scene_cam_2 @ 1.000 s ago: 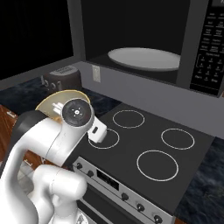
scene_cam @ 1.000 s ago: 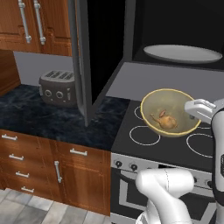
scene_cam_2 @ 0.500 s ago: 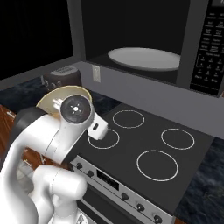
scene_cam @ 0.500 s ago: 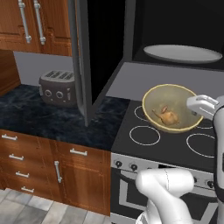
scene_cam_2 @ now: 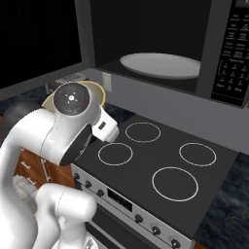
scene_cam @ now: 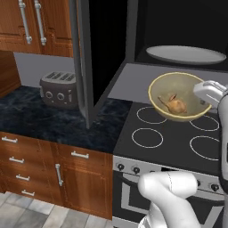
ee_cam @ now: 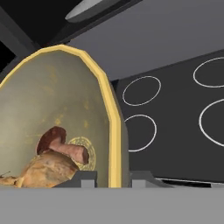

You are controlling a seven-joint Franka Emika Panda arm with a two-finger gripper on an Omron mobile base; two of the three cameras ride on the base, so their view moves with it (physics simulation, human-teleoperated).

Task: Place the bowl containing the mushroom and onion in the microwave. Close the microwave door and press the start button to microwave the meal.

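Observation:
The cream-yellow bowl (scene_cam: 178, 91) hangs tilted above the stove's rear left burner, just below the open microwave (scene_cam: 178, 31). My gripper (scene_cam: 201, 95) is shut on the bowl's right rim. In the hand view the gripper (ee_cam: 114, 179) pinches the yellow rim of the bowl (ee_cam: 52, 109), one finger on each side. The meal (ee_cam: 52, 159), a brown mushroom and a golden onion lump, lies at the bowl's bottom. The white turntable (scene_cam_2: 159, 64) sits in the cavity, and the keypad (scene_cam_2: 233, 53) is to its right. The microwave door (scene_cam: 82, 58) stands swung open to the left.
Under the bowl lies the black stove (scene_cam: 173, 138) with white ring burners (scene_cam_2: 175, 183) and front knobs. A toaster (scene_cam: 58, 89) stands on the dark counter (scene_cam: 44, 120) to the left. Wooden cabinets (scene_cam: 31, 22) hang above and drawers sit below.
The bowl, held in my gripper, has risen a little and drifted right, closer to the microwave opening. The door and base stay put.

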